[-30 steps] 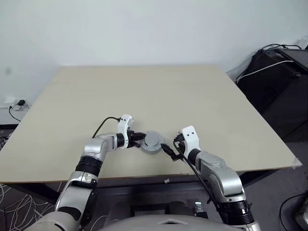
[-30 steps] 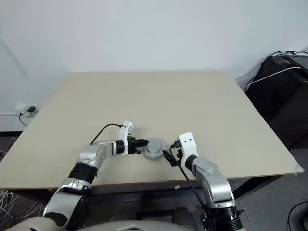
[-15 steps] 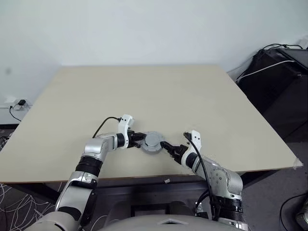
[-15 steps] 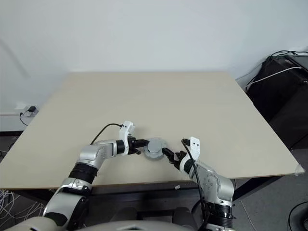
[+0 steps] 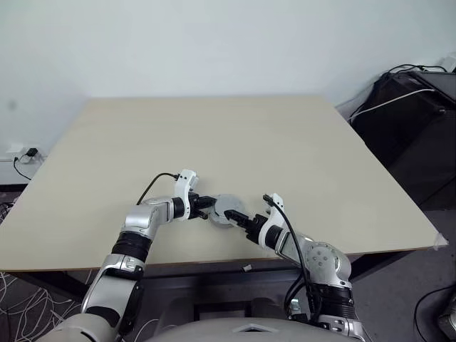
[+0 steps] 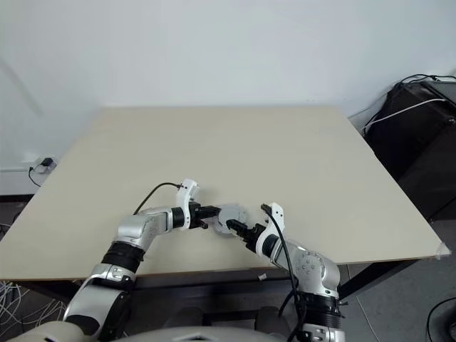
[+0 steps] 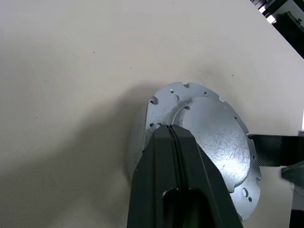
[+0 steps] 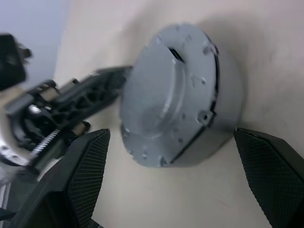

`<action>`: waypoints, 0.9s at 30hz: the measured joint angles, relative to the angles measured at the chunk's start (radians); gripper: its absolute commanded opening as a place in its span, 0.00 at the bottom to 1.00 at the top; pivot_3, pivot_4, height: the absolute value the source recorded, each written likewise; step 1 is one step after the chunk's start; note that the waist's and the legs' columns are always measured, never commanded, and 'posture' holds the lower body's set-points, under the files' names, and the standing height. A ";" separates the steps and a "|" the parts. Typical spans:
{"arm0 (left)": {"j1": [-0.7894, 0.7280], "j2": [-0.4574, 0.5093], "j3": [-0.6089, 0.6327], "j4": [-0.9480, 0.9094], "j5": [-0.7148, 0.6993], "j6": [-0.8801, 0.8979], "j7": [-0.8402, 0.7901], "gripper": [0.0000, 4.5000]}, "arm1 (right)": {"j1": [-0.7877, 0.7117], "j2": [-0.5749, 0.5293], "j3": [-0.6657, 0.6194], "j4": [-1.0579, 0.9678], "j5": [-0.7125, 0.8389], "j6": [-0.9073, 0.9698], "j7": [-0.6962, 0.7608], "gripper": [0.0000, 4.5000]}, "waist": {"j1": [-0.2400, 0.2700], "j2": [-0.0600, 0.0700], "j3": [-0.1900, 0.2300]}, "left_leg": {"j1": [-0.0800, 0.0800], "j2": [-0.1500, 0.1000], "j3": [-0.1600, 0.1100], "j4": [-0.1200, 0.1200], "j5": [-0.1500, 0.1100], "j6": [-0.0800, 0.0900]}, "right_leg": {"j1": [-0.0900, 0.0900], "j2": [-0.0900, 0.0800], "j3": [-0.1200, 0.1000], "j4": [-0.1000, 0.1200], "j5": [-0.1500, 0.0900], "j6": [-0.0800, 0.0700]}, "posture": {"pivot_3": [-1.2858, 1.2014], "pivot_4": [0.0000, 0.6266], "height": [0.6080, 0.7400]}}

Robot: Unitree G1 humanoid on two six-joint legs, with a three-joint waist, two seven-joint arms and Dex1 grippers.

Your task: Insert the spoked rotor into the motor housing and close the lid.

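Observation:
A round grey motor stands on the table's near middle. The dull grey lid (image 5: 226, 207) sits on top of it, smooth face with small holes up (image 7: 209, 133). Under the lid I see the side wall of the motor housing (image 8: 228, 109). The spoked rotor is hidden. My left gripper (image 5: 209, 209) is shut, its tip resting on the lid's edge (image 7: 170, 129). My right gripper (image 5: 236, 217) is open on the motor's other side, one finger on each side of the motor (image 8: 173, 142). Whether its fingers touch the motor I cannot tell.
The beige table (image 5: 214, 135) stretches far and to both sides of the motor. Black cases with cables (image 5: 420, 121) stand off the table's right. A wall socket with a plug (image 5: 25, 154) is at the far left.
My right gripper has rolled and moved left toward the motor, so its open fingers now flank it. The left gripper and the motor have stayed put.

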 measured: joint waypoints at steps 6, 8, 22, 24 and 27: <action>0.001 0.000 0.002 -0.001 0.006 -0.001 0.001 0.00 | -0.023 -0.002 0.015 0.046 0.012 -0.037 -0.013 0.99 | -0.004 0.000 0.000 | 0.001 0.000 0.000 0.000 0.000 0.000 | 0.001 0.000 0.000 0.000 -0.001 0.002 | 0.52 0.00 1.00; 0.002 0.001 0.003 -0.002 0.011 -0.001 0.003 0.00 | -0.031 -0.003 0.014 0.063 0.022 -0.044 -0.015 0.99 | -0.008 -0.001 -0.001 | 0.001 0.001 0.000 0.000 0.000 0.000 | 0.001 0.000 0.000 0.000 -0.001 0.003 | 0.52 0.00 1.00; 0.012 0.013 0.015 -0.018 0.026 -0.001 0.013 0.00 | -0.054 0.007 -0.098 0.184 0.305 -0.043 0.003 0.99 | -0.014 0.002 0.001 | -0.001 0.001 0.000 -0.001 0.000 0.000 | 0.000 0.000 0.001 0.000 0.000 0.001 | 0.52 0.00 1.00; 0.015 0.015 0.022 -0.019 0.028 -0.001 0.014 0.00 | -0.054 0.007 -0.096 0.177 0.324 -0.030 0.008 0.99 | -0.013 0.001 0.001 | -0.001 0.000 0.000 -0.003 0.000 0.000 | 0.000 0.000 0.001 0.000 0.000 -0.001 | 0.52 0.00 1.00; 0.015 0.016 0.028 -0.019 0.030 -0.001 0.015 0.00 | -0.054 0.007 -0.086 0.175 0.329 -0.023 0.007 0.99 | -0.016 0.002 0.001 | -0.002 0.001 0.001 -0.003 0.000 0.000 | 0.000 0.001 0.001 0.000 0.000 -0.001 | 0.52 0.00 1.00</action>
